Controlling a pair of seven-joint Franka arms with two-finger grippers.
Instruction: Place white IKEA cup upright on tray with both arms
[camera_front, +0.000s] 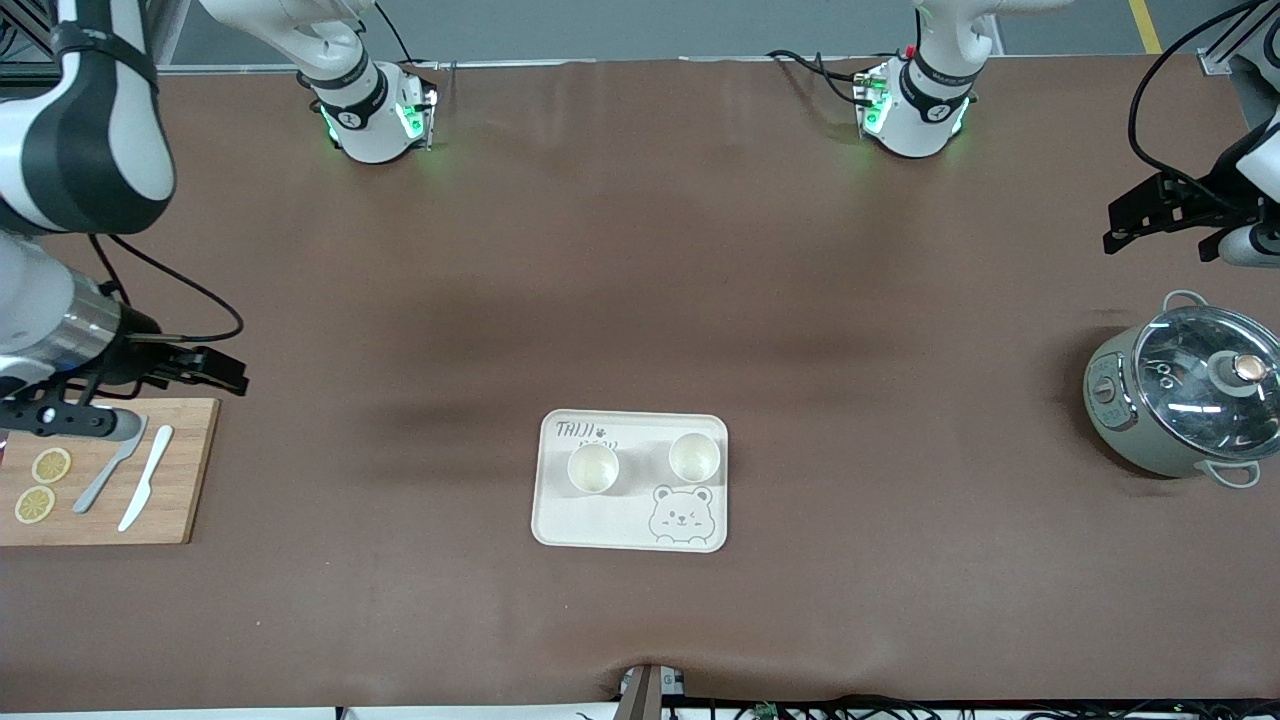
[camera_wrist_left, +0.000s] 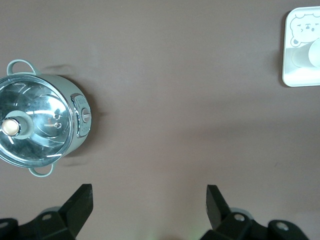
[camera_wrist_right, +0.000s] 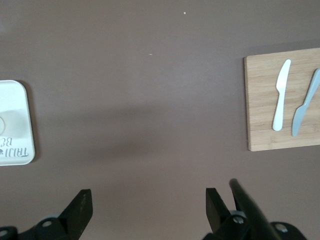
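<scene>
Two white cups, both upright, stand on the flat cream-white rectangular tray (camera_front: 630, 520) with the grey bear drawing, mid-table and toward the front camera. One white cup (camera_front: 593, 467) stands toward the right arm's end, the other white cup (camera_front: 694, 457) toward the left arm's end, apart from each other, just above the bear.

The right gripper (camera_front: 215, 368) hangs in the air by the corner of the light wooden cutting board (camera_front: 180, 500), fingers spread wide with nothing between them. On that board lie a grey plastic knife (camera_front: 110, 466), a white plastic knife (camera_front: 146, 491) beside it, and two dried lemon slices (camera_front: 42, 485).

The left gripper (camera_front: 1135, 222) is up over bare brown table (camera_front: 800, 300) at its own end, fingers also wide apart and empty. Nearer the camera sits a grey-green pot with a glass lid (camera_front: 1185, 400), lid on.

The left arm waits while the right arm draws back toward its own end, both well clear of the tray.
</scene>
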